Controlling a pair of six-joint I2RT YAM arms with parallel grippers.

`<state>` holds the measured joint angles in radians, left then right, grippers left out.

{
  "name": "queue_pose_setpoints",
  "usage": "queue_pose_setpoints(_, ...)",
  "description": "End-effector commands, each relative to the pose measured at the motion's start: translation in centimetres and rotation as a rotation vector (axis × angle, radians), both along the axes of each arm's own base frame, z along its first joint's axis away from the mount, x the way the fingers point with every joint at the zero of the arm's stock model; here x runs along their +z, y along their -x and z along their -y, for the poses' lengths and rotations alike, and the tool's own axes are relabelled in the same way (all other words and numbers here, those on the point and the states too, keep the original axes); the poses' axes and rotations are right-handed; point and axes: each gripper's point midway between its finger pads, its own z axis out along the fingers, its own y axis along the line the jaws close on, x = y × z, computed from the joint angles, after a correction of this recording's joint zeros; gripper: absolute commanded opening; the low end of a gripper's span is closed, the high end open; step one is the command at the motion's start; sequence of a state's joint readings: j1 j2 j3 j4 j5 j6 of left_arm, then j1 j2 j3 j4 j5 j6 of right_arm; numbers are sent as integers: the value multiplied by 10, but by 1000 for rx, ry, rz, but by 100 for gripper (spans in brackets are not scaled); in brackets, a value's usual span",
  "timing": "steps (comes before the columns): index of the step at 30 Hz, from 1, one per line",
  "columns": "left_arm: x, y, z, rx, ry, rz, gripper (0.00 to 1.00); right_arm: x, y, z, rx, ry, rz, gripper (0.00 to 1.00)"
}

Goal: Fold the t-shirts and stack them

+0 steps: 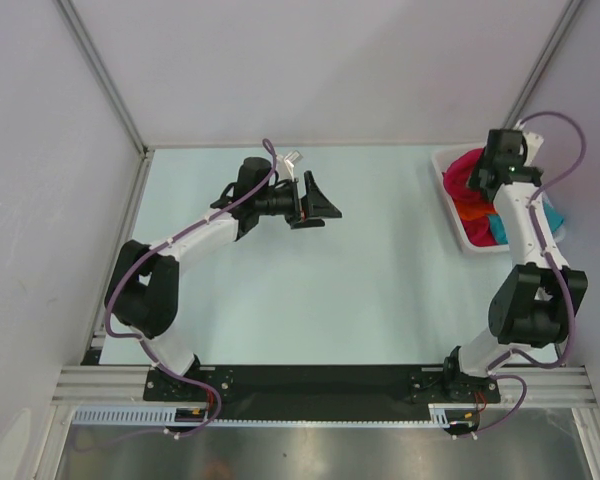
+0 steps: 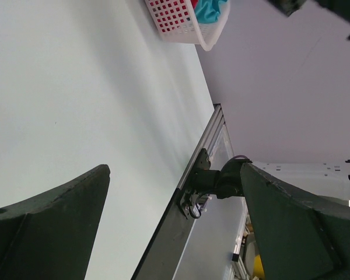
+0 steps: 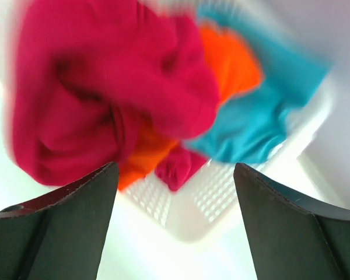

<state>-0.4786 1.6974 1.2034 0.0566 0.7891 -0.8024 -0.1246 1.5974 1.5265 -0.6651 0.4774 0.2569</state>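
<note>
Crimson, orange, teal t-shirts (image 3: 105,87) lie bunched, no clear long axis, in the basket (image 3: 186,216) at the table's (image 1: 280,300) far-right corner. Left gripper (image 2: 175,167) and right gripper (image 3: 175,168) are spread wide, empty.

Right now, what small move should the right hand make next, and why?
Probably lower the right hand onto the crimson t-shirt and close. The jaws stand open above the basket, holding nothing; the crimson one lies over the orange t-shirt, beside the teal t-shirt.
</note>
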Motion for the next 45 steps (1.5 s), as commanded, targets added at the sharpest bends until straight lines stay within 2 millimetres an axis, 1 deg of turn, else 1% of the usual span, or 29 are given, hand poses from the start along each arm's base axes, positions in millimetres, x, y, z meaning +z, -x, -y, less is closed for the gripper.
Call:
queue_pose_setpoints(1,20,8,-1,-24,24,80,100,-58,18,-28,15,-131,-53,86)
queue_pose_setpoints(4,22,13,-2,-29,26,85,100,-84,21,-33,11,-158,-99,85)
queue_pose_setpoints(7,25,16,-5,-24,24,96,100,-87,14,-29,6,-132,-118,85)
queue_pose_setpoints(8,27,17,-6,-21,24,99,100,-94,12,-29,2,-126,-142,85)
queue_pose_setpoints(9,26,17,-7,-21,23,98,100,-94,8,-26,-4,-111,-147,85)
queue_pose_setpoints(10,27,18,-6,-20,23,103,100,-88,3,-25,-3,-104,-136,85)
queue_pose_setpoints(11,28,19,-7,-22,23,104,100,-90,-1,-24,-4,-101,-146,85)
queue_pose_setpoints(12,27,18,-7,-19,20,106,100,-88,-3,-22,-9,-90,-145,85)
queue_pose_setpoints(13,27,18,-7,-19,20,106,100,-81,-8,-22,-3,-85,-131,85)
queue_pose_setpoints(14,26,19,-8,-18,17,104,100,-80,-11,-21,-4,-81,-128,85)
queue_pose_setpoints(17,25,18,-8,-13,15,102,99,-81,-21,-21,2,-95,-118,84)
queue_pose_setpoints(18,25,18,-7,-16,15,101,100,-89,-24,-25,11,-112,-136,84)
queue_pose_setpoints(20,26,17,-8,-11,14,104,100,-97,-28,-35,30,-141,-152,81)
queue_pose_setpoints(21,27,17,-8,-9,15,107,100,-105,-29,-40,36,-153,-172,81)
queue_pose_setpoints(22,27,17,-9,-8,14,107,100,-108,-31,-48,53,-160,-175,81)
queue_pose_setpoints(25,28,18,-10,-5,5,114,100,-119,-32,-63,68,-192,-180,80)
queue_pose_setpoints(29,25,19,-14,-2,-16,122,100,-123,-33,-79,105,-215,-172,79)
queue_pose_setpoints(31,23,19,-13,-1,-19,120,100,-126,-30,-82,113,-218,-183,79)
queue_pose_setpoints(32,23,18,-14,1,-20,119,100,-126,-30,-99,150,-215,-190,78)
queue_pose_setpoints(35,20,17,-14,6,-24,115,100,-124,-29,-113,192,-216,-179,77)
queue_pose_setpoints(36,20,16,-14,8,-24,115,100,-126,-30,-128,234,-243,-178,76)
queue_pose_setpoints(38,20,15,-14,9,-24,111,100,-128,-32,-142,268,-266,-184,75)
queue_pose_setpoints(39,21,15,-14,9,-23,112,100,-134,-31,-155,298,-282,-204,75)
queue_pose_setpoints(41,22,15,-15,12,-22,115,100,-134,-33,-171,333,-300,-206,74)
queue_pose_setpoints(42,22,14,-16,16,-22,117,100,-140,-32,-181,358,-317,-226,74)
queue_pose_setpoints(43,25,14,-17,17,-20,124,100,-140,-31,-196,394,-327,-234,74)
queue_pose_setpoints(44,21,15,-19,19,-34,108,100,-140,-31,-205,415,-343,-237,74)
queue_pose_setpoints(45,20,14,-21,25,-39,107,100,-140,-31,-220,454,-371,-239,73)
